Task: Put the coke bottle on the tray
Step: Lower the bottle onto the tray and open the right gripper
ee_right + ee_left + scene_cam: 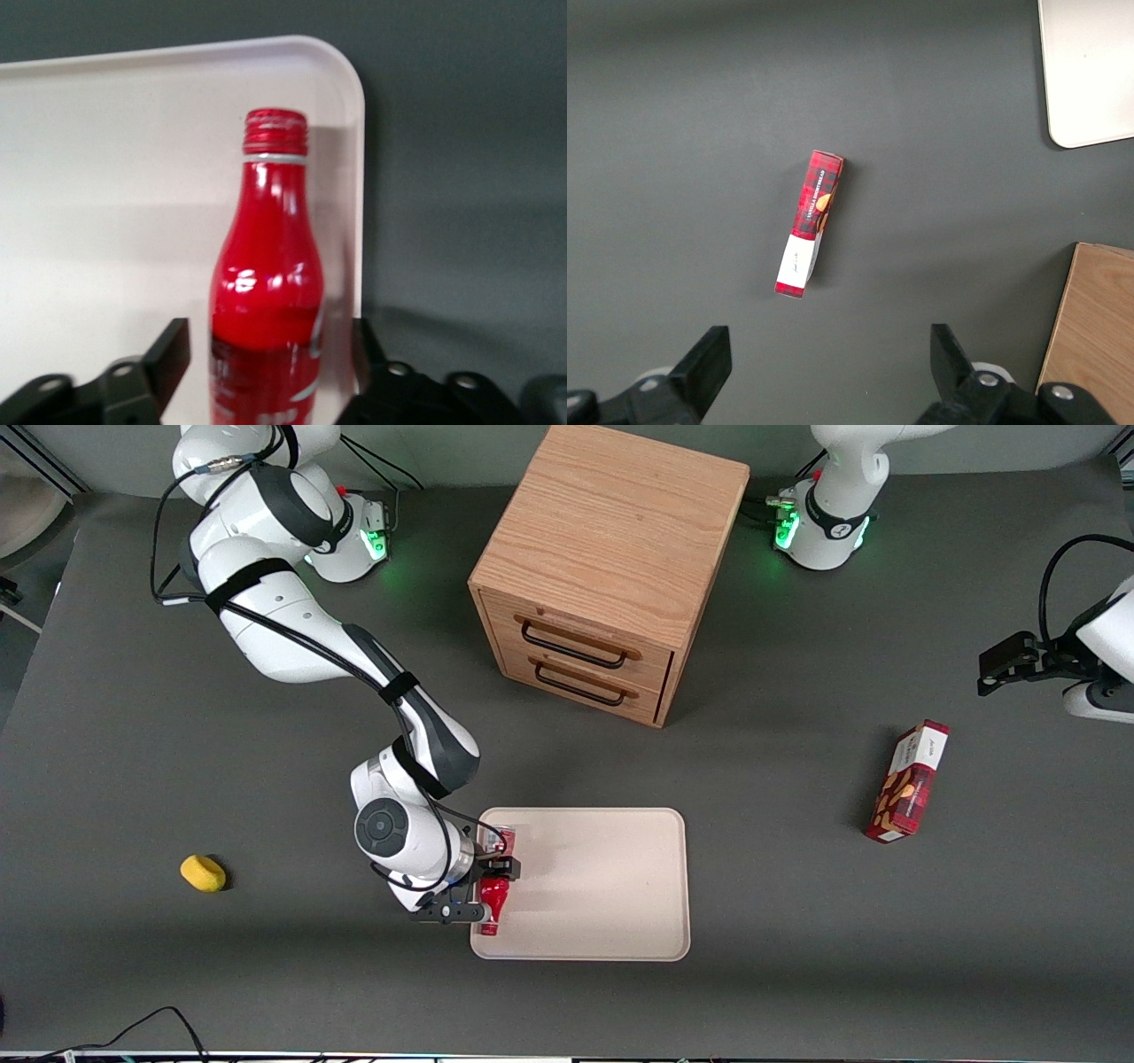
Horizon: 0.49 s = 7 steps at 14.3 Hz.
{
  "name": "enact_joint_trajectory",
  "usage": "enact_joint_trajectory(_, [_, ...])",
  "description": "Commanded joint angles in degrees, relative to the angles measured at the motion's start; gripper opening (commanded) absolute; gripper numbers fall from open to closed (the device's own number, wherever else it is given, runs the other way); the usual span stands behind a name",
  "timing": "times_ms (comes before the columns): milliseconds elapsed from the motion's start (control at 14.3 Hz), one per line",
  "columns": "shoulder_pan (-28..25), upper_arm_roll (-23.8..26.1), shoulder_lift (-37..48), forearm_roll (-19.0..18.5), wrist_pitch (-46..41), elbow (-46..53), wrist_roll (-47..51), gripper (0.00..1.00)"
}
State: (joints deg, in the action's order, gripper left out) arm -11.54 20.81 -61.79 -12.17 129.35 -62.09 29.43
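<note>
The right arm's gripper (pixel 493 887) is over the tray (pixel 602 886), at the tray's edge nearest the working arm's end of the table, and the coke bottle (pixel 493 899) lies between its fingers. Through the wrist camera the bottle (pixel 270 283) is lying flat on the cream tray (pixel 115 177), cap pointing away from the gripper (pixel 266 367), just beside the low rim near a rounded corner. The two black fingers (pixel 164 354) stand apart on either side of the red body, with a gap showing at each flank, so the gripper is spread, not clamped. Elsewhere, a wooden drawer cabinet (pixel 607 567) sits farther from the front camera, a small yellow object (pixel 203 872) lies toward the working arm's end, and a red snack box (pixel 907 781) lies toward the parked arm's end.
</note>
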Motion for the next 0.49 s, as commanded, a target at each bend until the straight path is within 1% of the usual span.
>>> enact_joint_trajectory(0, [-0.23,0.37,-0.79,-2.16,0.99,0.83,0.01,1.0])
enact_joint_trajectory(420, [-0.23,0.2,-0.79,-2.25,0.99,0.57,0.01,1.0])
